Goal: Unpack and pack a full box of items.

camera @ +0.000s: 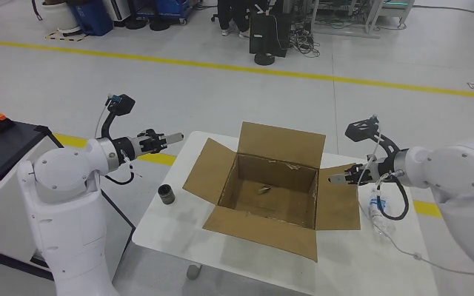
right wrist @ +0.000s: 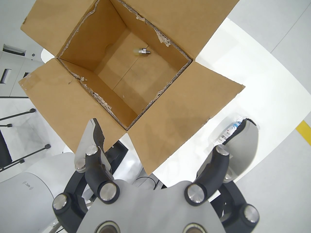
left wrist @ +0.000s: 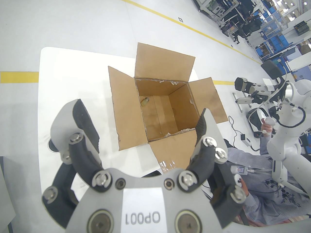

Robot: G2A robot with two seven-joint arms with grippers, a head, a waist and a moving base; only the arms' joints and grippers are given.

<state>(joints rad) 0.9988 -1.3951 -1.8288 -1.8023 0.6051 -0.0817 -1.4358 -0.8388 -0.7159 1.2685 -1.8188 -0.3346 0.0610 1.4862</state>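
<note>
An open cardboard box [camera: 282, 143] stands in the middle of the white table [camera: 172, 231], all flaps folded outward. On its floor lies one small pale bulb-like item with a metal tip [camera: 264, 189] [left wrist: 145, 101] [right wrist: 141, 51]. My left gripper [camera: 173, 138] [left wrist: 143, 124] hovers open and empty off the table's left edge, pointing toward the box [left wrist: 179, 98]. My right gripper [camera: 335, 178] [right wrist: 170, 129] hangs open and empty above the box's right flap [right wrist: 170, 120].
A short dark cylinder [camera: 167, 194] [left wrist: 51, 145] stands on the table left of the box. A clear plastic bottle [camera: 378, 211] [right wrist: 227, 134] lies on the table right of the box, under the right arm. A thin cable runs past it.
</note>
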